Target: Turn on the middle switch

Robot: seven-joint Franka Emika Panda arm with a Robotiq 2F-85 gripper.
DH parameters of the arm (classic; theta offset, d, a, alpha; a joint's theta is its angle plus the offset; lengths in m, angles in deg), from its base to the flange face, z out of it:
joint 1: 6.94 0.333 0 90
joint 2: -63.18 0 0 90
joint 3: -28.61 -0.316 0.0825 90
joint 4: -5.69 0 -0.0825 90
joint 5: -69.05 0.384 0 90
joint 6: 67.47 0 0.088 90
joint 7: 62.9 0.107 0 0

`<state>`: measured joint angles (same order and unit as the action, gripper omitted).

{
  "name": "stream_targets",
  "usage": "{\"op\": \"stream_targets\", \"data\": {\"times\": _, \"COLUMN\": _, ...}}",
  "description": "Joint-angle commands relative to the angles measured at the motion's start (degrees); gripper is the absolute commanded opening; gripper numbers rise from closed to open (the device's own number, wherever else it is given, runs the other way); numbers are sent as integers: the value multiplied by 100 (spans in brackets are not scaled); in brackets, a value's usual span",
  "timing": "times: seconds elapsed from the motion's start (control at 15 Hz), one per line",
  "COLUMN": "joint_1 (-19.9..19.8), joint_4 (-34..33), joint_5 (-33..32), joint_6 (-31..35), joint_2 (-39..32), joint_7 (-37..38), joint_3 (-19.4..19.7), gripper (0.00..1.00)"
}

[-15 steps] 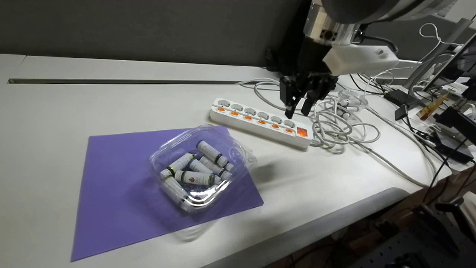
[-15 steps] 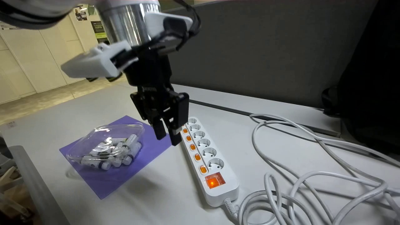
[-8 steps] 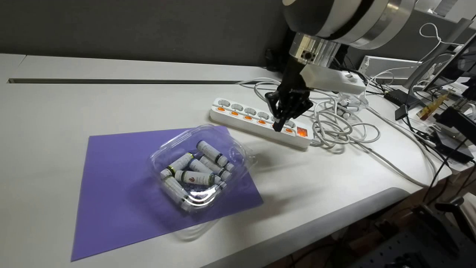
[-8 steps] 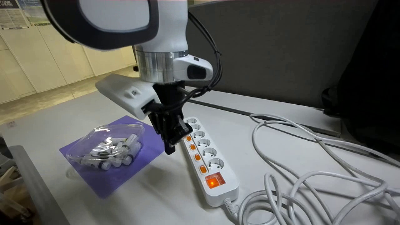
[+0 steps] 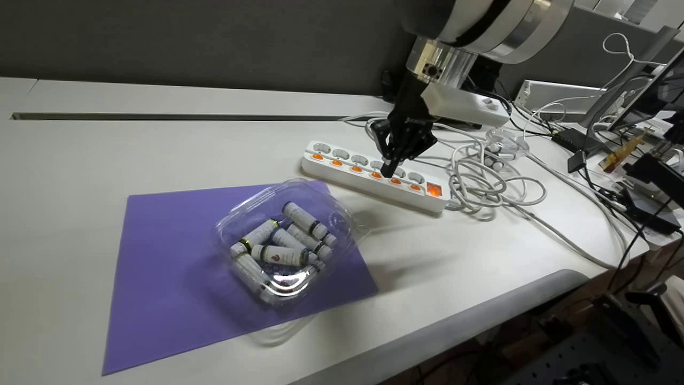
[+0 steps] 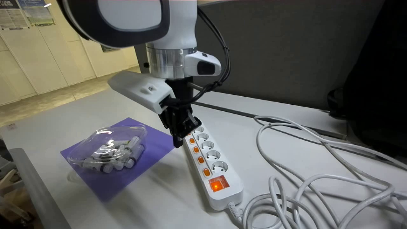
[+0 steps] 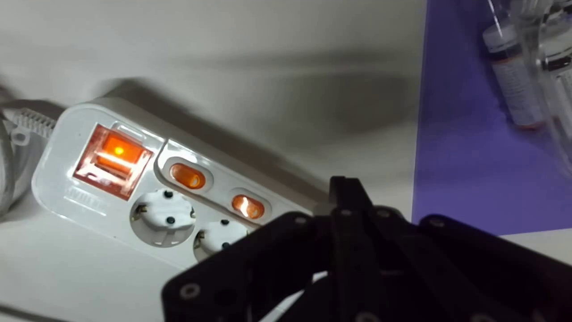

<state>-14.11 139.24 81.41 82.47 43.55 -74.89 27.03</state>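
Observation:
A white power strip (image 5: 350,178) lies on the table with a row of several orange switches; it also shows in an exterior view (image 6: 233,187) and the wrist view (image 7: 111,219). A switch near the row's cable end shows just left of the fingertips, and also in an exterior view (image 6: 196,149). In the wrist view the strip's far part is hidden behind my gripper (image 7: 346,185). My gripper, in both exterior views (image 5: 388,172) (image 6: 178,143), is shut and empty, pointing down by the strip's switch side. Its exact height above is unclear.
A clear plastic box (image 5: 288,291) of small bottles stands on a purple sheet (image 5: 160,267) beside the strip. The large red main switch (image 7: 114,161) glows at the cable end. Loose white cables (image 6: 299,187) lie beyond that end. A dark partition (image 5: 214,43) stands behind.
My gripper was open a second ago and then shut. It has moved left along the strip in an exterior view. Over the last half second it shifted a little farther back.

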Motion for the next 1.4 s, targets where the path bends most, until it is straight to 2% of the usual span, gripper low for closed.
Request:
{"op": "stream_targets", "data": {"times": 0.0, "joint_1": -18, "joint_4": -6, "joint_5": -20, "joint_6": -11, "joint_2": 2, "joint_7": 12, "joint_3": -19, "gripper": 0}}
{"op": "stream_targets", "data": {"times": 0.2, "joint_1": 50, "joint_4": -34, "joint_5": -65, "joint_6": 628, "joint_2": -211, "joint_7": 185, "joint_3": 26, "gripper": 0}}
{"op": "stream_targets", "data": {"times": 0.6, "joint_1": -42, "joint_4": 23, "joint_5": -11, "joint_6": 1879, "joint_2": -638, "joint_7": 317, "joint_3": -156, "gripper": 0}}
{"op": "stream_targets", "data": {"times": 1.0, "joint_1": -73, "joint_4": 39, "joint_5": -106, "joint_6": 2300, "joint_2": -823, "joint_7": 540, "joint_3": -236, "gripper": 0}}
{"op": "stream_targets", "data": {"times": 1.13, "joint_1": 43, "joint_4": 40, "joint_5": -176, "joint_6": 2268, "joint_2": -857, "joint_7": 676, "joint_3": -93, "gripper": 0}}
{"op": "stream_targets", "data": {"times": 1.27, "joint_1": 343, "joint_4": 24, "joint_5": -338, "joint_6": 2162, "joint_2": -913, "joint_7": 954, "joint_3": 250, "gripper": 0}}
{"op": "stream_targets", "data": {"times": 1.33, "joint_1": 620, "joint_4": 13, "joint_5": -510, "joint_6": 2083, "joint_2": -960, "joint_7": 1186, "joint_3": 561, "gripper": 0}}
